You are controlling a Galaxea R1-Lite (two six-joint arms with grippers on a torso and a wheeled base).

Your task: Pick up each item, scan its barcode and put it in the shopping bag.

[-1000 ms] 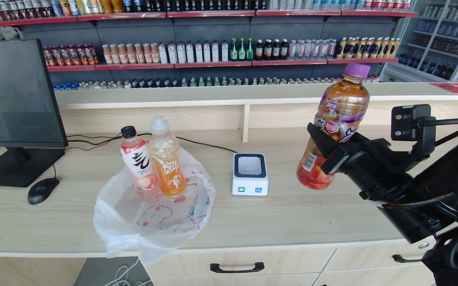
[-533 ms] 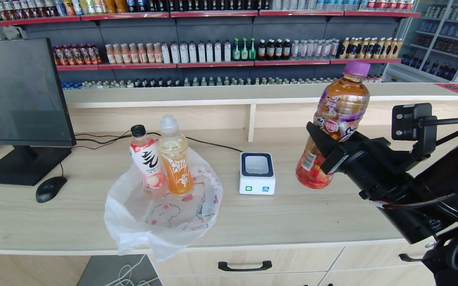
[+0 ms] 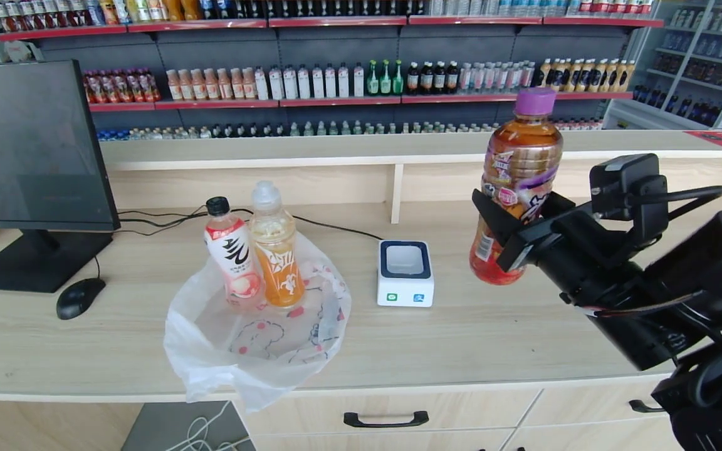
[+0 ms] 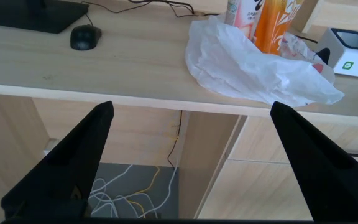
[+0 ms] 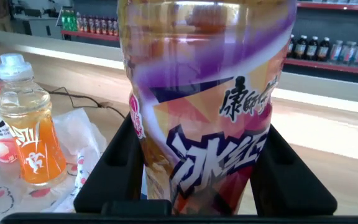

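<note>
Shop desk (image 3: 461, 338), scanner (image 3: 405, 274) mid-desk.
My right gripper (image 3: 514, 220) pinches the purple-capped bottle (image 3: 521, 163) aloft, right of scanner; left gripper (image 4: 191, 109) spread.

Shopping bag (image 3: 254, 357) on the counter (image 3: 461, 338), two bottles (image 3: 276, 250) standing in it, scanner (image 3: 405, 274) just to its right, my right gripper (image 3: 517, 216) holding a third bottle (image 3: 517, 169) right of the scanner, monitor (image 3: 29, 144) and mouse (image 3: 80, 298) far left.
</note>
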